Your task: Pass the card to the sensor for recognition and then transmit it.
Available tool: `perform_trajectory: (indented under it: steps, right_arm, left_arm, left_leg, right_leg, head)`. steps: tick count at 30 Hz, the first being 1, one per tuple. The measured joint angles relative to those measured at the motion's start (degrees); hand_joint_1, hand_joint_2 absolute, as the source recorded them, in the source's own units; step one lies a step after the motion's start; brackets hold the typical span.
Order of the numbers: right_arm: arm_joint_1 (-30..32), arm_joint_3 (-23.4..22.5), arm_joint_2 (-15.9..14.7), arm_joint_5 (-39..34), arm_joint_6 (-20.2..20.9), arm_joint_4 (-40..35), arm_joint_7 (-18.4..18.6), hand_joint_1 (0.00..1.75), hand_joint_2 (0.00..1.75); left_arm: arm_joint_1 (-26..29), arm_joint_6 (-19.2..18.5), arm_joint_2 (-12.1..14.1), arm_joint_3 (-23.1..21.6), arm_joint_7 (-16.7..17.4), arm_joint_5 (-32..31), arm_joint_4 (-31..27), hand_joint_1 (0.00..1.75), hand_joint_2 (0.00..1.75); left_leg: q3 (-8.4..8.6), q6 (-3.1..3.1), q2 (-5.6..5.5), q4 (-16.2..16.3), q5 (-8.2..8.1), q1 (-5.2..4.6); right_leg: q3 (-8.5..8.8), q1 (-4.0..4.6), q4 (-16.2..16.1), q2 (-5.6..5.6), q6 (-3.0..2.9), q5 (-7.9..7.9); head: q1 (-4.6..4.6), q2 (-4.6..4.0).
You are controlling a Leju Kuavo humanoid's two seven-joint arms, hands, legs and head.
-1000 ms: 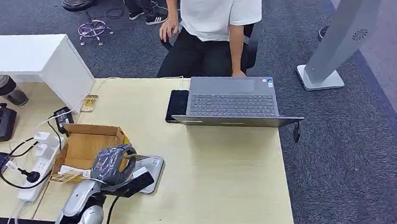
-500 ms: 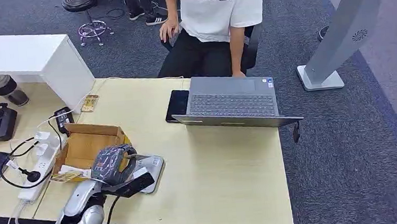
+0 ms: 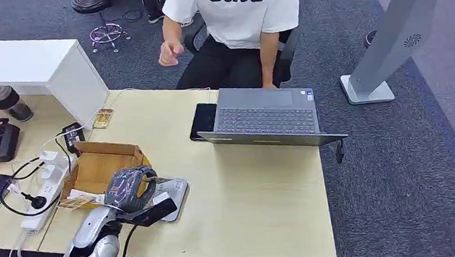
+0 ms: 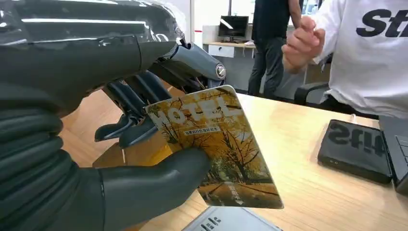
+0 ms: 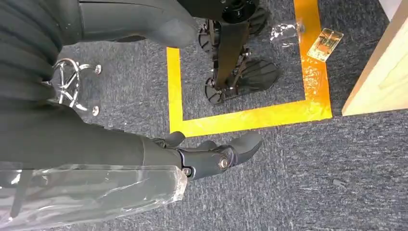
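My left hand (image 3: pixel 130 188) hovers low over the table's front left part, above a silver card sensor (image 3: pixel 176 192). In the left wrist view the thumb (image 4: pixel 159 180) and dark fingers (image 4: pixel 130 120) pinch a hotel card (image 4: pixel 216 144) printed with yellow autumn trees. The card is tilted, and its lower edge hangs just above the sensor (image 4: pixel 226 222). My right hand (image 5: pixel 211 154) hangs over the grey carpet, fingers loosely bent with nothing in them.
A person in a white shirt (image 3: pixel 241 17) sits across the table with one hand (image 3: pixel 170 52) raised. On the table are a laptop (image 3: pixel 267 116), a black tablet (image 3: pixel 203 119), an open cardboard box (image 3: pixel 102 163) and a power strip (image 3: pixel 46 192).
The person's hand has lifted from the chair's armrest and moved out to the left in the air. My left hand and the card have stayed still.
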Motion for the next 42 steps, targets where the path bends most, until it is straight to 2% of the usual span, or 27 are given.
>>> perform_trajectory:
  steps: [42]
  right_arm:
    - [0.0, 0.1, 0.0, 0.0, 0.0, 0.0, 0.0, 0.0, 1.75]
  left_arm:
    - [-0.2, 0.0, 0.0, -0.2, 0.0, 0.0, 0.3, 1.75, 1.75]
  left_leg:
    - [0.01, 0.0, -0.01, 0.0, 0.0, 0.0]
  right_leg:
    - [0.01, 0.0, 0.0, -0.01, 0.0, 0.0]
  head:
    - [0.0, 0.0]
